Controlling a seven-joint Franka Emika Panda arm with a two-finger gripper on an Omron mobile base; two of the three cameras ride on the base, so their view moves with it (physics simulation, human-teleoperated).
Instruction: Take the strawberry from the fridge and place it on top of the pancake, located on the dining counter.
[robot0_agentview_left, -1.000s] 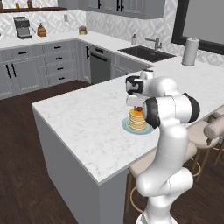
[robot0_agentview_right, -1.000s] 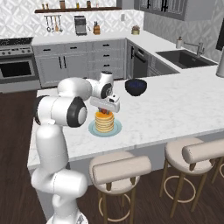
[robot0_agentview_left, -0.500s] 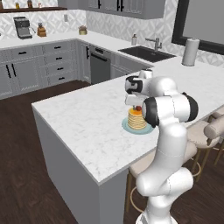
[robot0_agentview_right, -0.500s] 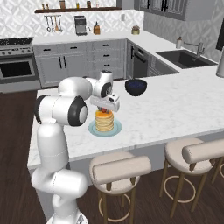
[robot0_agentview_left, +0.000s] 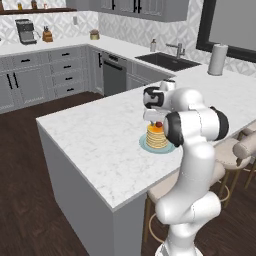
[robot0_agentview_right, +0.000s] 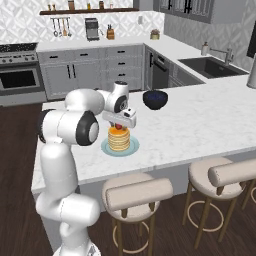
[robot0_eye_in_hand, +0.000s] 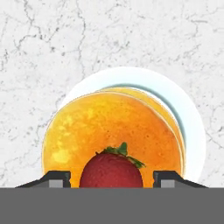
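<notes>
The gripper (robot0_eye_in_hand: 111, 178) hangs directly above the pancake stack (robot0_eye_in_hand: 111, 135), pointing straight down at it. In the hand view its two dark fingertips (robot0_eye_in_hand: 56, 178) stand apart, one on each side of the strawberry (robot0_eye_in_hand: 111, 171), with a clear gap of pancake showing between each tip and the fruit, so the jaws are spread and not clamped on it. The strawberry sits between the tips, right under the hand, red with its small green leaves pointing away from the camera's lower edge. It lies over the top pancake, near the edge of the stack closest to the bottom of that view; whether it rests fully on the pancake cannot be told for certain from above.

Beneath the gripper the pancakes sit on a pale plate (robot0_eye_in_hand: 192, 131), whose rim shows past the stack on the far and right sides of the hand view. The plate stands on the white marble counter (robot0_eye_in_hand: 52, 43) that spreads out all around below the hand.

From the left base view the gripper (robot0_agentview_left: 158, 120) sits just over the stack (robot0_agentview_left: 156, 138), with the strawberry (robot0_agentview_left: 159, 124) a small red spot at the top of the pancakes. From the right base view the gripper (robot0_agentview_right: 119, 123) is likewise just above the pancakes (robot0_agentview_right: 119, 139), and a dark blue bowl (robot0_agentview_right: 155, 99) stands on the counter beyond it, near but apart from the plate (robot0_agentview_right: 131, 148).
</notes>
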